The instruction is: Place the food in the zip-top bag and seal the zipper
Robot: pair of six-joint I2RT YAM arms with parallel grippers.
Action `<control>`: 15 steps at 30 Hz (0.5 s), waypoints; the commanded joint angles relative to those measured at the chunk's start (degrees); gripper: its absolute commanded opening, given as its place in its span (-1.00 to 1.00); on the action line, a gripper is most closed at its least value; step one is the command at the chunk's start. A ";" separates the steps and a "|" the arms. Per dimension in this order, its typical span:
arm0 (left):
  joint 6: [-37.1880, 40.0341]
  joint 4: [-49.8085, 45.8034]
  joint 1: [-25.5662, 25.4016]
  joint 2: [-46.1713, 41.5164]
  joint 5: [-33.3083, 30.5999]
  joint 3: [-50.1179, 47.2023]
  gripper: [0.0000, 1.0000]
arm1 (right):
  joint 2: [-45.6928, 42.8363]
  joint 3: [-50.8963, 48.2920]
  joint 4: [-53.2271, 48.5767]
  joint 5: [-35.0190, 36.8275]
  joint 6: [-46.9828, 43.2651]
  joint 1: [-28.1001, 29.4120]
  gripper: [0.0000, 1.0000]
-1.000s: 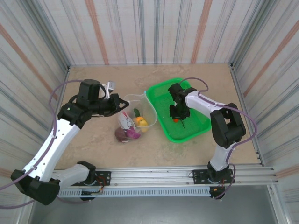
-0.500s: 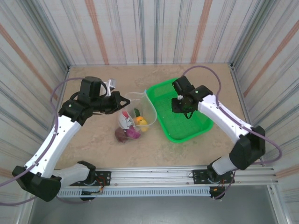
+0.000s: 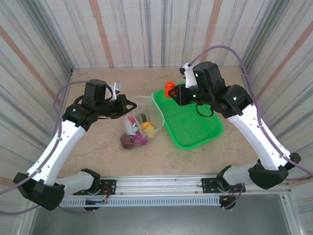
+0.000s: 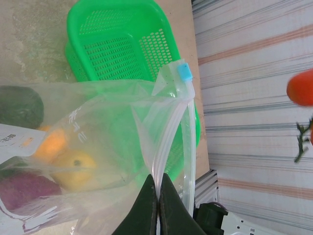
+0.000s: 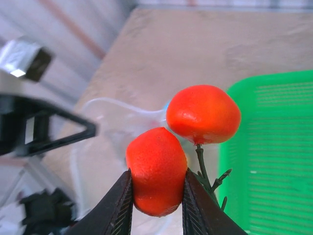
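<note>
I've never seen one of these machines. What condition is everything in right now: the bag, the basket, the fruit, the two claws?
zip-top bag: open, mouth edge lifted.
zipper: unsealed.
food in the bag: several pieces resting inside.
red-orange pieces: held in the air, joined by a green stem.
green basket: upright on the table, looks empty.
left gripper: shut on the bag's mouth edge.
right gripper: shut on one red-orange piece.

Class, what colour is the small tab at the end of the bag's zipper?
The tab is light blue, clearest in the left wrist view.
</note>
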 commanded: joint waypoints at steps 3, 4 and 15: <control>-1.14 1.24 0.71 0.05 0.85 1.57 -1.00 | 3.35 -0.94 3.49 -12.02 -3.61 4.07 -0.46; -1.14 1.17 0.74 -0.10 0.85 1.57 -1.00 | 3.94 -1.26 3.99 -13.00 -4.13 4.80 -0.46; -0.91 0.20 1.05 -0.92 0.96 2.42 -1.00 | 11.67 -5.98 6.14 -12.54 -5.36 7.27 -0.46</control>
